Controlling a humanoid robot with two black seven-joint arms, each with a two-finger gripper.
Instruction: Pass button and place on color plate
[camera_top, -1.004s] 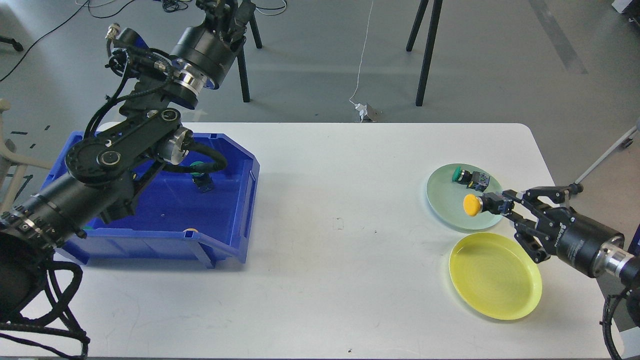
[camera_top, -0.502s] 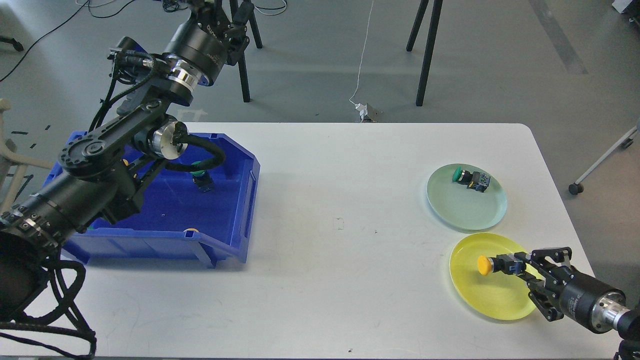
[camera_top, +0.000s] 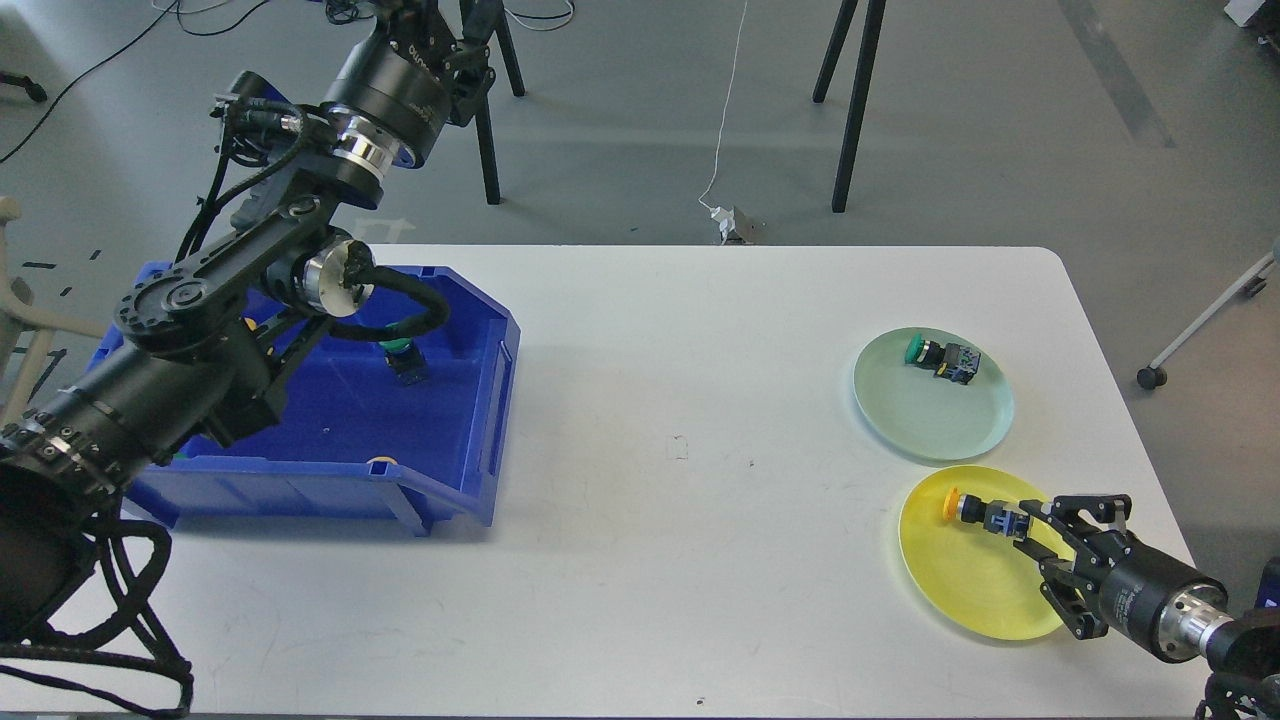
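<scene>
A yellow-capped button (camera_top: 975, 513) lies on its side on the yellow plate (camera_top: 960, 590), near the plate's far edge. My right gripper (camera_top: 1037, 543) is at the button's rear end, low over the plate, with its jaws spread and that end still between them. A green-capped button (camera_top: 940, 357) lies on the pale green plate (camera_top: 930, 420). My left arm rises over the blue bin (camera_top: 470, 440). Its gripper (camera_top: 430, 15) is dark at the top edge of the view and partly cut off.
The blue bin at the left holds a green-capped button (camera_top: 402, 357) and a yellow-capped one (camera_top: 380, 462) by its front wall. Black stand legs (camera_top: 850, 110) rise beyond the white table (camera_top: 680, 400). The two plates sit close to the table's right edge.
The right gripper carried the yellow button from over the green plate down to the yellow plate and has opened. The button now lies on the yellow plate. The left arm barely moved.
</scene>
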